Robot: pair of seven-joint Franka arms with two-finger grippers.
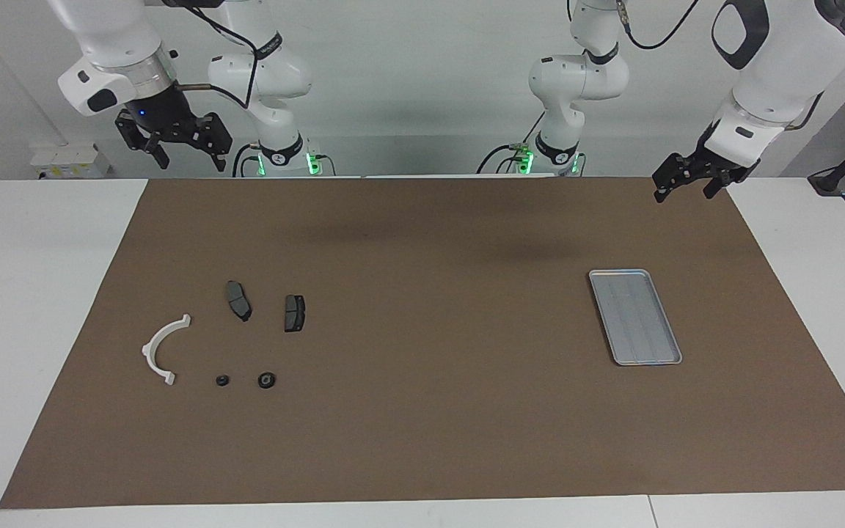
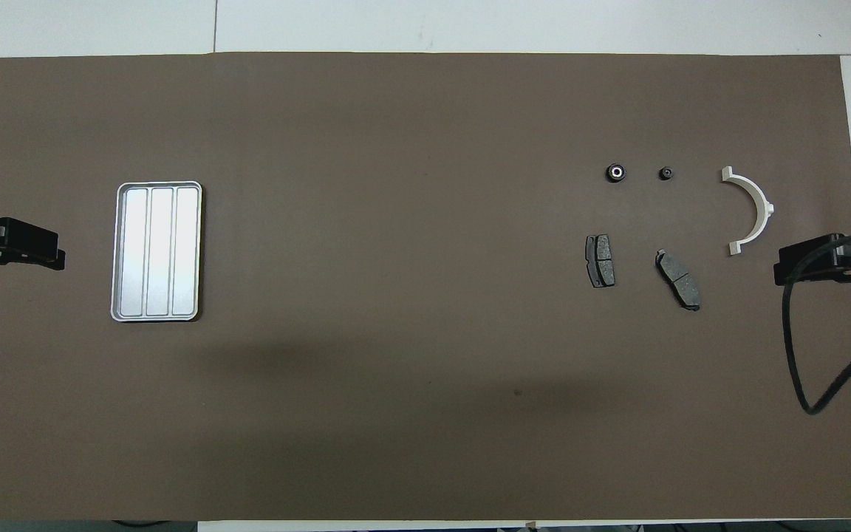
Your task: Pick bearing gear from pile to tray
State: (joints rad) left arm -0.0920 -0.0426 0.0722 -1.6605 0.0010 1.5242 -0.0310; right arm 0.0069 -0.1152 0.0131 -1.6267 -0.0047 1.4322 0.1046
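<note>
We hold our right gripper (image 1: pixel 184 152) open and empty, high above the brown mat's (image 1: pixel 422 411) edge. Our left gripper (image 1: pixel 686 186), also open and empty, waits; the silver tray (image 1: pixel 635 317) lies bare.

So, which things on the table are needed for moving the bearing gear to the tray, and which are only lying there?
Needed:
- larger black round piece, probably the bearing gear
- tray, nothing in it
- right gripper, raised at the parts' end

Only lying there:
- white half-ring bracket
- two brake pads
- smaller black round piece
- left gripper, waiting
</note>
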